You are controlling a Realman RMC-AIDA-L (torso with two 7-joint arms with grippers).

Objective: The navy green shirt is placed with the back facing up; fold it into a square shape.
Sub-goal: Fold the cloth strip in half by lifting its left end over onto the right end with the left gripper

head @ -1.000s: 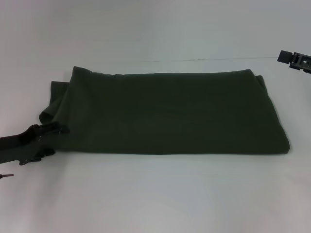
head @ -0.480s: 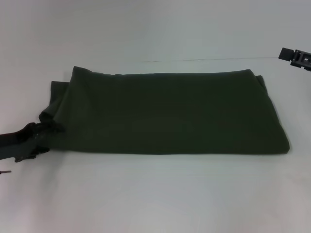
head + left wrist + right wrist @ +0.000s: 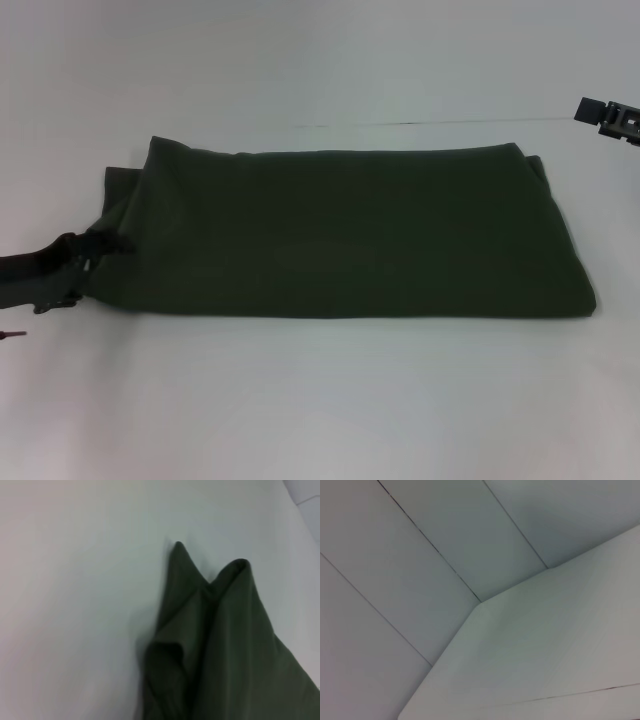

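left claw [image 3: 108, 243] | moved up along navy green shirt [image 3: 350, 235] left edge, from lower corner

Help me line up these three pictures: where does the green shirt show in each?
Head view: navy green shirt lies folded across the table's middle.
Left wrist view: its bunched end fills the lower right.
Right wrist view: not in it.
Shared landmark: the white table.

A plain white worktop [image 3: 330, 400] fills the head view. A thin dark seam [image 3: 420, 123] runs across its far part, toward the right edge. Beyond the worktop's far edge, the right wrist view shows pale wall panels [image 3: 395, 580] crossed by thin dark joint lines, with the worktop's rounded corner [image 3: 475, 607] beside them.
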